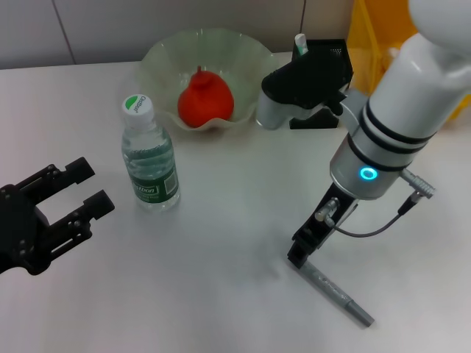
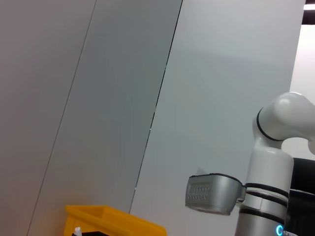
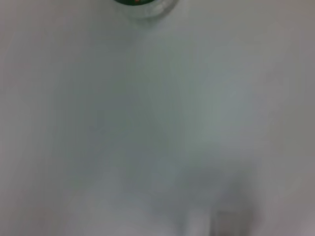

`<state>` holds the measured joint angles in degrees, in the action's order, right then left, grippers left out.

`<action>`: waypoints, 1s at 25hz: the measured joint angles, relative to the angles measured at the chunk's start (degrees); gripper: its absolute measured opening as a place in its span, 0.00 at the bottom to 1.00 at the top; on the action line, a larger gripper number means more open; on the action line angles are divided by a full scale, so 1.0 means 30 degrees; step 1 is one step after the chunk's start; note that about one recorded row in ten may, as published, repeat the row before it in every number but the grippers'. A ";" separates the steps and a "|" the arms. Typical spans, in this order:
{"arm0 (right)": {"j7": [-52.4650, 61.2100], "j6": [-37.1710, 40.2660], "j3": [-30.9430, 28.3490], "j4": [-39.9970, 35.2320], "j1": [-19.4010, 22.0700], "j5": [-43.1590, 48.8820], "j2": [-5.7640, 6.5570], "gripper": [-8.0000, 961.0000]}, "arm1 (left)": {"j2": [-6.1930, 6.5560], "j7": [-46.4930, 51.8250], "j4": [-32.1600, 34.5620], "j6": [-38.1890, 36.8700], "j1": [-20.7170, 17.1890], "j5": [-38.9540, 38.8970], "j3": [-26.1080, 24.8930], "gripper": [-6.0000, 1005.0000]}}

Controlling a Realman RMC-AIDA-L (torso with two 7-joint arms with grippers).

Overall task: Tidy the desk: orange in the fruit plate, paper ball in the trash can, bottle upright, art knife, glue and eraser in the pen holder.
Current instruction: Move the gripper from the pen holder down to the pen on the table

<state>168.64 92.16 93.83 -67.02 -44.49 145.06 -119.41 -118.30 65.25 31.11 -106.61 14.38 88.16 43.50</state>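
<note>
We judge the art knife is not in hand: it lies on the desk, one end under the right gripper (fingers hidden, so we cannot tell their state). We should pinch it mid-body. The left gripper hangs spread.

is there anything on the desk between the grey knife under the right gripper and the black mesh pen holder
Nothing on the desk surface. The art knife lies at the near edge with the right gripper at its end, and the pen holder stands at the far side. Bare table lies between them, though the right arm's own wrist hangs over that stretch.
</note>
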 joint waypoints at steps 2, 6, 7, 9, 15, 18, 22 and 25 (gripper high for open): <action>0.0053 -0.0074 0.0356 0.0044 -0.0101 0.0000 -0.0016 0.48 | 0.0001 -0.0001 0.0000 0.0001 0.0004 0.0004 0.0000 0.63; 0.0140 -0.0169 0.0916 0.0052 -0.0225 0.0001 -0.0040 0.48 | 0.0001 -0.0010 0.0001 0.0022 0.0008 0.0041 0.0000 0.63; 0.0154 -0.0173 0.0950 0.0052 -0.0239 -0.0001 -0.0047 0.48 | 0.0001 -0.0011 0.0000 0.0024 -0.0004 0.0043 0.0000 0.63; 0.0177 -0.0177 0.0979 0.0052 -0.0249 0.0000 -0.0065 0.48 | 0.0001 -0.0013 0.0001 0.0028 -0.0049 0.0042 0.0000 0.63; 0.0193 -0.0161 0.1351 0.0047 -0.0242 0.0058 -0.0068 0.48 | 0.0002 -0.0014 0.0001 0.0033 -0.0126 0.0027 0.0000 0.63; 0.0208 -0.0134 0.1443 0.0046 -0.0235 0.0083 -0.0069 0.48 | -0.0009 -0.0014 0.0001 0.0045 -0.0132 0.0040 0.0000 0.63; 0.0225 -0.0054 0.1451 0.0046 -0.0180 0.0105 -0.0068 0.48 | -0.0026 -0.0014 -0.0004 0.0062 -0.0135 0.0053 0.0000 0.63; 0.0231 -0.0046 0.1458 0.0045 -0.0126 0.0195 -0.0069 0.48 | -0.0027 -0.0029 -0.0059 0.0062 -0.0135 0.0055 0.0000 0.63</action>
<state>169.33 92.02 98.20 -66.89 -44.86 145.64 -119.62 -118.38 65.17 30.93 -106.43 13.97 88.33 43.50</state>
